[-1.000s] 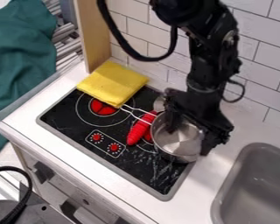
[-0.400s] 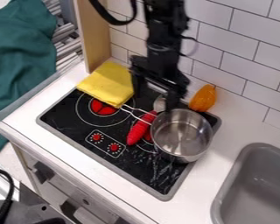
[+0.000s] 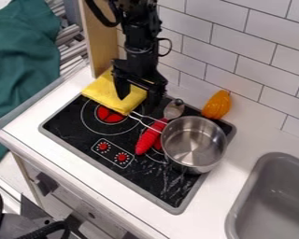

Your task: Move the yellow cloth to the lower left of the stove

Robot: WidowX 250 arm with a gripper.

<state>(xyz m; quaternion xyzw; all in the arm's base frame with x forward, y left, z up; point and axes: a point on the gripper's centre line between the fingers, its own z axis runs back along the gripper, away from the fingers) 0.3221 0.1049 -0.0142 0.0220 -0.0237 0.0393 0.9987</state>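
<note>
Yellow cloth [image 3: 102, 92] over upper left of stove [image 3: 145, 179]; end effector [image 3: 138, 99] there too, fingers wide apart, empty. If we close off-centre, we may catch only edge, lose grip.

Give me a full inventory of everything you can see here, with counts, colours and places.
Cloth: one, yellow, stove's upper-left corner
Stove: one, black, grey rim, set in the counter
Pot: one, silver, right part of the stove
Utensil: one, red handle, silver head, left of the pot
Rounded object: one, orange, near the wall behind the pot
Knobs: two, red, stove's front panel
Sink: one, grey, lower right
Counter: one, white, around the stove
Tiled wall: one, white, behind
Panel: one, wooden, upper left
Fabric: one, green, far left
Arm: one, black, top
Jaws: two, black, apart over the cloth
</note>
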